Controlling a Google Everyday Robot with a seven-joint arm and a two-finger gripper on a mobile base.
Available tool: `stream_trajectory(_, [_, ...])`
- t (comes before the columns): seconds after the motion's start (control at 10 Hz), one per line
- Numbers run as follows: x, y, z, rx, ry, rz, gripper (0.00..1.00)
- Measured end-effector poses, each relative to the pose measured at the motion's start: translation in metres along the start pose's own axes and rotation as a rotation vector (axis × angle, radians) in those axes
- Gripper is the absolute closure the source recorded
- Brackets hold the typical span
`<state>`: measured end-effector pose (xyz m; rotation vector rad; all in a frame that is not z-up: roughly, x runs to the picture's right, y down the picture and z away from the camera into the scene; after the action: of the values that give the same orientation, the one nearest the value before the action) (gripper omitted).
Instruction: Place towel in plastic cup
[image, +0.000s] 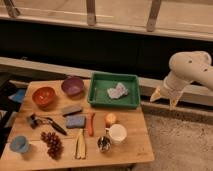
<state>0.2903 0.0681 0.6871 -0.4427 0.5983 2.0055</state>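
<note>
Spread-fingered and empty, the gripper (164, 98) is held in the air off the right-hand edge of the table (142, 150) as viewed, clear of everything on it.

Nearest the camera, and farthest from the gripper across the table's full width, the plastic cup (20, 144) is set upright at the front left corner with its mouth facing up. Along the front between cup and gripper, a bunch of grapes (51, 144), a banana (80, 147), a small metal cup (103, 144) and a white mug (117, 134) are laid out. Farther back, a blue sponge (76, 121), a carrot (90, 124) and an orange (110, 119) are found.

At the back, the green tray (114, 76) is placed, closer to the gripper than anything else on the table. The towel (117, 91) lies crumpled about the middle of its floor.

The towel is judged light, soft and limp, with no stiffness to be relied on. A pinch from above on a raised fold near its middle is suggested, so that most of the cloth is gathered. Loose ends may be expected to hang and to catch on the tray wall or the cup's rim. The cup is judged light and easily tipped.
</note>
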Motion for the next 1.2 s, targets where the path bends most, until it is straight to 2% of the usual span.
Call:
stream_trajectory(1.0, [0.0003, 0.0000, 0.0000, -0.001, -0.001, 0.000, 0.35])
stream_trajectory(1.1, [0.0007, 0.0001, -0.0006, -0.002, -0.010, -0.007, 0.35])
stream_trajectory(1.2, [0.0041, 0.0031, -0.0046, -0.006, -0.044, -0.037, 0.35])
